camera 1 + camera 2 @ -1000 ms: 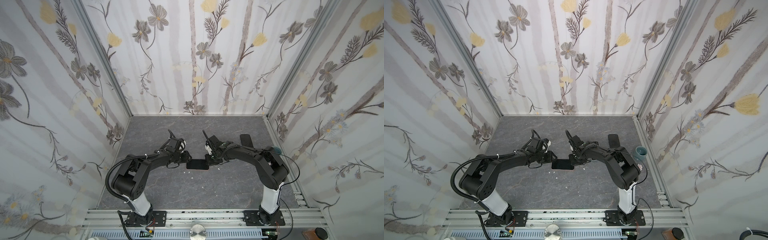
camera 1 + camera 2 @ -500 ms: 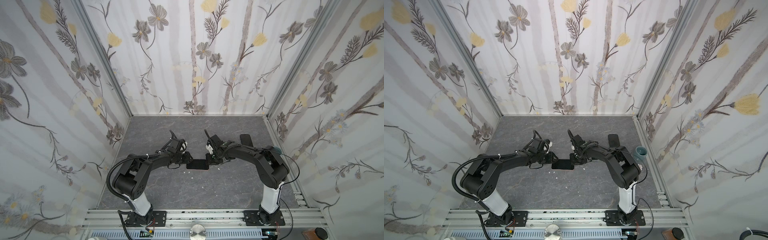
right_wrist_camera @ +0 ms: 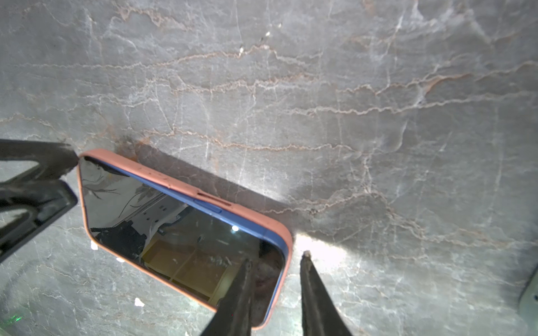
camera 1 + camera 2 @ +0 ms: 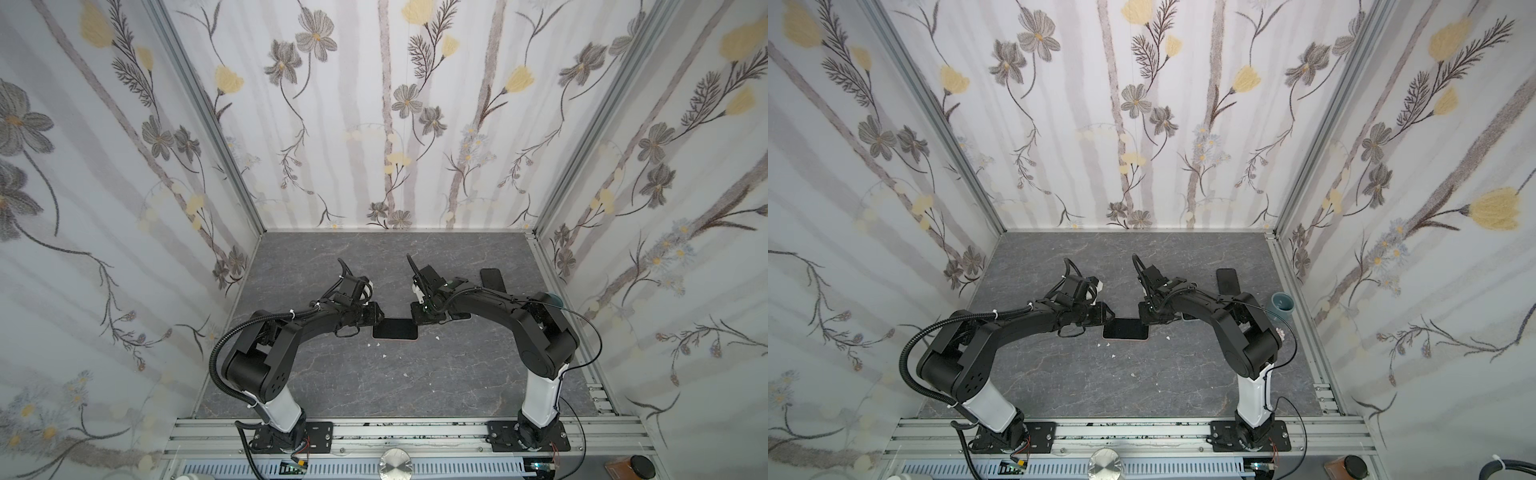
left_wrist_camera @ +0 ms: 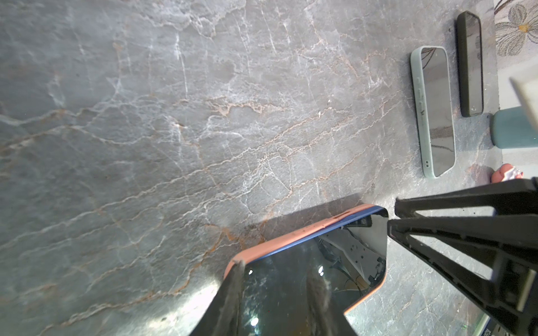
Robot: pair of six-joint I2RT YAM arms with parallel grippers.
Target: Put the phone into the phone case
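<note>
The phone (image 4: pixel 395 328) is lying screen-up in its pink case (image 3: pixel 163 178), mid-frame in both top views. We are poising our left claw (image 5: pixel 276 265) and right claw (image 3: pixel 276 256) over opposite ends, both slightly open, apparently gripping nothing.

Three-sided booth. Back wall (image 4: pixel 390 124), left wall (image 4: pixel 83 208) and right wall (image 4: pixel 673 216) carry the same wallpaper: white, pale grey vertical stripes, grey and yellow flowers on dark stems. Aluminium posts (image 4: pixel 210 120) (image 4: pixel 582 124) stand in the corners at either end of the back wall. Floor (image 4: pixel 374 382) is a grey marble-look sheet with thin white and rust veins, running from the back wall out to an aluminium rail (image 4: pixel 415 432) on the opposite edge. A few white specks (image 4: pixel 385 356) lie mid-floor. Light is bright and even in both top views. The right wrist view shows a hot glare patch (image 3: pixel 320 253) on the floor.
</note>
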